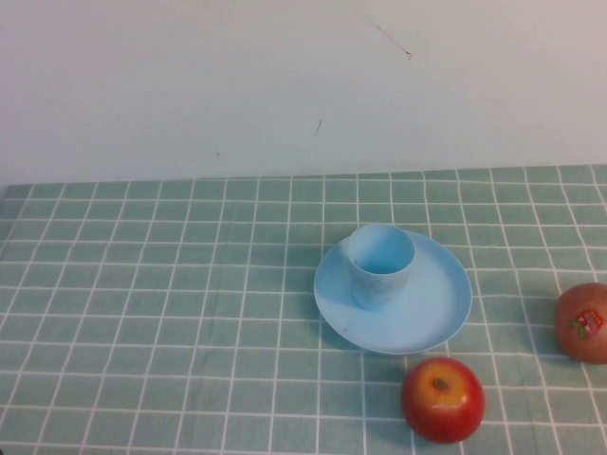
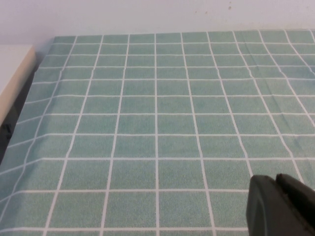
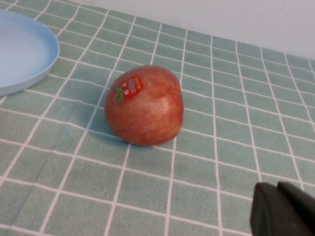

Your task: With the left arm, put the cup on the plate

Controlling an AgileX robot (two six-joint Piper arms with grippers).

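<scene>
A red apple (image 1: 442, 399) lies nearest the high camera, on the front part of the table just ahead of the plate (image 1: 432, 318). A second, duller apple (image 1: 582, 322) with a sticker sits at the right edge, near the plate but apart from it.

The table is covered by a green cloth (image 1: 161, 313) with a white grid, slightly creased. Behind it rises a plain white wall (image 1: 285, 85) with a few faint marks. In the left wrist view a pale ledge (image 2: 12, 73) shows beyond the cloth's edge.

The cup (image 1: 379, 266) stands upright on the plate, mouth up, its long axis vertical. It sits off-centre, toward the plate's rear left part, with bare plate showing to its right and front.

Neither arm shows in the high view. The left gripper (image 2: 281, 206) appears only as a dark corner in its own wrist view, over bare cloth; whether its fingers are apart I cannot tell. The right gripper (image 3: 284, 210) shows likewise, near the stickered apple, with the plate's rim beyond it; its state cannot be told either.
</scene>
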